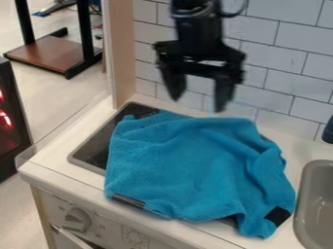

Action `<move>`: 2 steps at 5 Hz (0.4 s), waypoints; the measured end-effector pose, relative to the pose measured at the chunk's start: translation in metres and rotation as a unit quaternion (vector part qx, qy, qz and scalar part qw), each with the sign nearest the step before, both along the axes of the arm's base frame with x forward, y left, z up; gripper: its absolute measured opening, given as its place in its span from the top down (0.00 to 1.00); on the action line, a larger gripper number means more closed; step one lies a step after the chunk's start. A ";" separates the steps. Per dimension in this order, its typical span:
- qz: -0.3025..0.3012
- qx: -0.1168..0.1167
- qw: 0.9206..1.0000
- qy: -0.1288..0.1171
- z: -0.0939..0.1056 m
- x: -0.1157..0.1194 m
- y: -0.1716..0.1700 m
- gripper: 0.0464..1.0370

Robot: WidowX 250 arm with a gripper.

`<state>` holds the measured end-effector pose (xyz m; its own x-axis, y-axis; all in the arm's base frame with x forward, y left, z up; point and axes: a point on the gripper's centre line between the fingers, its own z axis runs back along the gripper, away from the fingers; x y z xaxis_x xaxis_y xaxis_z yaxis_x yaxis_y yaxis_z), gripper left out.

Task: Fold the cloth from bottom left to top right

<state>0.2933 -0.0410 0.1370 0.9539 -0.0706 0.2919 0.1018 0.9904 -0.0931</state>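
My gripper (198, 99) hangs at the top centre, above the back edge of the cloth, with its two fingers spread apart and nothing between them. Below it the blue cloth (189, 165) lies rumpled over the dark stove top (90, 148), covering most of it. Folds run across the cloth's right side. A black patch marks its bottom right corner, and a dark strip shows along its bottom left edge. The bottom right part of the cloth hangs near the counter's front edge.
A grey sink (319, 199) is set into the counter (58, 163) at the right. Behind the counter stands a white tiled wall (286, 63), with a wooden post (121, 53) at its left end. A dark object (327, 131) stands at the right edge. An oven knob (78, 220) is on the front panel.
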 end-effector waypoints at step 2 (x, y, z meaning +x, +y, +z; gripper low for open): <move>0.100 0.037 0.994 -0.005 -0.017 0.008 0.058 0.04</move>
